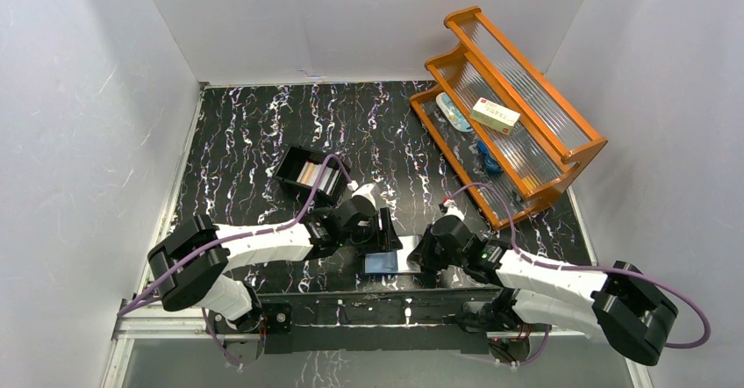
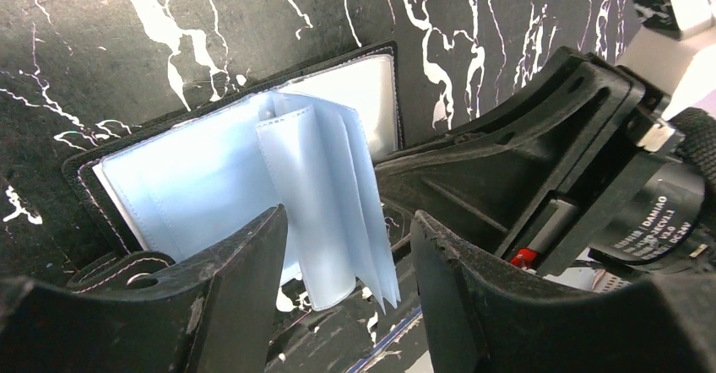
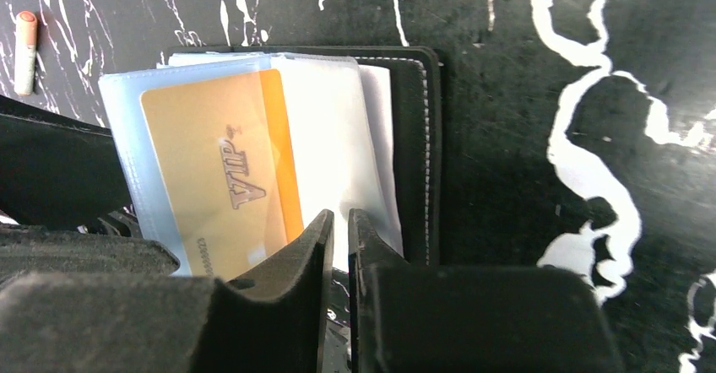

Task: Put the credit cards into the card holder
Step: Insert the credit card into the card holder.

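The black card holder [image 1: 383,263] lies open on the marbled table between my two grippers. In the left wrist view its pale blue sleeves [image 2: 321,196] fan up and hang between my open left gripper [image 2: 346,238], touching neither finger. In the right wrist view a beige and orange "VIP" card [image 3: 211,170] sits inside a clear sleeve of the holder [image 3: 418,137]. My right gripper [image 3: 340,225] is at the holder's near edge over a white sleeve, its jaws together but for a hairline gap, with nothing seen between them. More cards [image 1: 314,174] stand in a black box.
The rigid black box [image 1: 294,161] sits behind the left gripper [image 1: 386,230]. A wooden rack [image 1: 561,155] at the back right holds a cream-and-red carton [image 1: 494,116]. A small beige stick with a red tip [image 3: 26,52] lies beyond the holder. White walls enclose the table.
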Controlling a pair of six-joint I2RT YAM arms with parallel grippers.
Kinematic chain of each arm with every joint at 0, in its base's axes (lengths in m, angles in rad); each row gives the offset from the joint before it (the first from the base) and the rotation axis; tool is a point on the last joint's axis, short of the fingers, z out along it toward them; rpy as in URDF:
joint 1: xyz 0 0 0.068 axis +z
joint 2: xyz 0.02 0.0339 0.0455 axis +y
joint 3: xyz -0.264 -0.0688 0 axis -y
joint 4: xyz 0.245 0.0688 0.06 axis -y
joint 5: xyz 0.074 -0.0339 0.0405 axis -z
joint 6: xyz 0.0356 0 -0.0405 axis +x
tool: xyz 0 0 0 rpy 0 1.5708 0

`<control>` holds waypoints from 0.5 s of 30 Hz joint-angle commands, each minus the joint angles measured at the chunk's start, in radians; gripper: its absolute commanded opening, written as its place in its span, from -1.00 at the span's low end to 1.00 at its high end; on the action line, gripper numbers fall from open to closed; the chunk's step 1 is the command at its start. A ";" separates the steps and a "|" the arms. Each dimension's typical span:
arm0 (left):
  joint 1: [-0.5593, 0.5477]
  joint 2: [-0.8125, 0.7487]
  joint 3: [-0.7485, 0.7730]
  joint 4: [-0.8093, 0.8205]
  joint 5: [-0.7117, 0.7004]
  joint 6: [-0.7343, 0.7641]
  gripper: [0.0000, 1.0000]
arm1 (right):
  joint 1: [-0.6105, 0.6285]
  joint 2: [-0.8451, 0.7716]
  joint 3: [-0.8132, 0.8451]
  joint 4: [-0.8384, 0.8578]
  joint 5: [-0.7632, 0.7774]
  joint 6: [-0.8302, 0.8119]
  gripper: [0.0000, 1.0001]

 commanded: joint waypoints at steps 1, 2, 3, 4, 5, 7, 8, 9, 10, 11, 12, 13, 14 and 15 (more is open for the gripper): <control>-0.007 -0.014 -0.015 0.015 -0.021 0.028 0.09 | 0.000 -0.050 -0.012 -0.082 0.068 -0.006 -0.60; -0.007 -0.009 -0.017 0.015 -0.023 0.030 0.08 | 0.000 -0.054 -0.012 -0.085 0.070 -0.006 -0.60; -0.007 -0.005 -0.017 0.015 -0.022 0.032 0.06 | -0.001 -0.055 -0.009 -0.090 0.072 -0.007 -0.60; -0.006 0.000 -0.017 0.015 -0.023 0.034 0.04 | -0.001 -0.055 -0.005 -0.096 0.071 -0.008 -0.60; -0.006 0.004 -0.017 0.018 -0.020 0.036 0.02 | 0.000 -0.054 -0.001 -0.101 0.070 -0.009 -0.60; -0.007 0.009 -0.016 0.024 -0.016 0.039 0.01 | -0.001 -0.055 0.003 -0.107 0.067 -0.011 -0.59; -0.007 0.009 -0.017 0.031 -0.012 0.041 0.01 | 0.000 -0.057 0.006 -0.107 0.067 -0.012 -0.59; -0.006 0.008 -0.019 0.040 -0.009 0.043 0.00 | 0.000 -0.058 0.008 -0.108 0.065 -0.012 -0.59; -0.007 0.004 -0.021 0.055 -0.004 0.048 0.00 | -0.001 -0.061 0.011 -0.110 0.065 -0.012 -0.59; -0.007 -0.001 -0.027 0.071 -0.001 0.050 0.00 | 0.000 -0.065 0.013 -0.112 0.065 -0.013 -0.59; -0.007 -0.006 -0.031 0.082 0.001 0.049 0.00 | 0.000 -0.070 0.016 -0.112 0.065 -0.016 -0.59; -0.007 -0.012 -0.033 0.090 0.003 0.050 -0.02 | 0.000 -0.076 0.018 -0.108 0.064 -0.018 -0.59; -0.007 -0.016 -0.035 0.094 0.001 0.051 -0.03 | 0.000 -0.081 0.018 -0.104 0.063 -0.020 -0.59; -0.007 -0.019 -0.037 0.096 0.000 0.051 -0.04 | -0.001 -0.085 0.016 -0.100 0.065 -0.021 -0.59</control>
